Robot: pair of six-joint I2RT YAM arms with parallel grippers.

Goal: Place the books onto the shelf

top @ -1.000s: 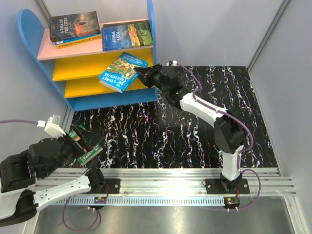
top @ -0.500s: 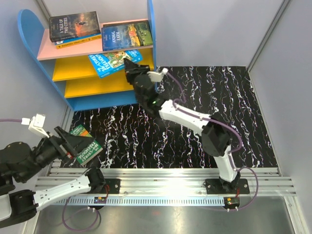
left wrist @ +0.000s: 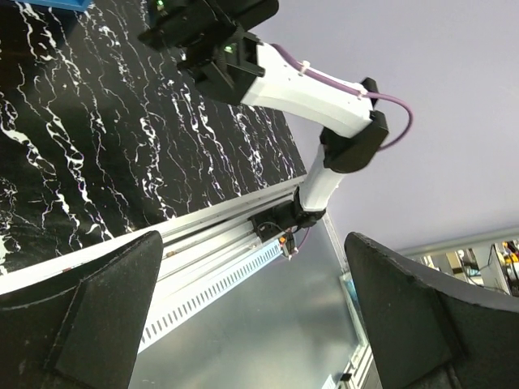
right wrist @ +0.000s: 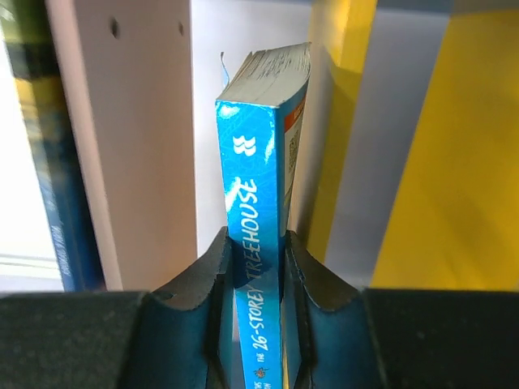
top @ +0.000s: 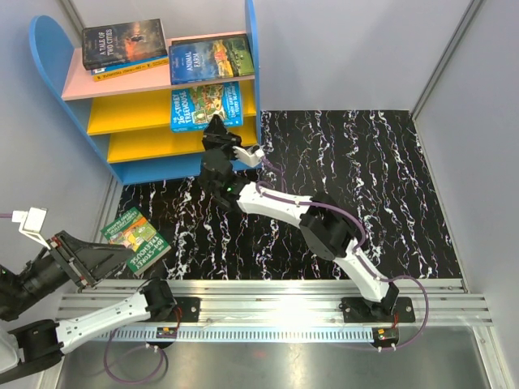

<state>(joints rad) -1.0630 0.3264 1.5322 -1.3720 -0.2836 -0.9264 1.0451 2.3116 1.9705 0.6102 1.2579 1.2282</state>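
**A:** Item one: right gripper (right wrist: 255,271)?
**B:** Fingers pinch the blue book (right wrist: 258,203) by its spine end. The book lies in the gap between the pink board (top: 89,85) and the upper yellow board (top: 122,113) of the shelf (top: 47,50). A second ago it hung tilted at the mouth of that gap, jutting out over the yellow boards. The arm has since swung it in.
**A:** Status?
**B:** Lodged but not let go. Opening the fingers and backing out looks like the next step.
**A:** Item two: left gripper (left wrist: 253,275)?
**B:** Fingers spread wide, holding nothing. It has drawn back from the green book (top: 135,239), which lies flat on the table (top: 365,162) near the left edge.
**A:** Remaining stock?
**B:** Top books (top: 211,58) already rest on the pink board. The green book is not yet shelved.
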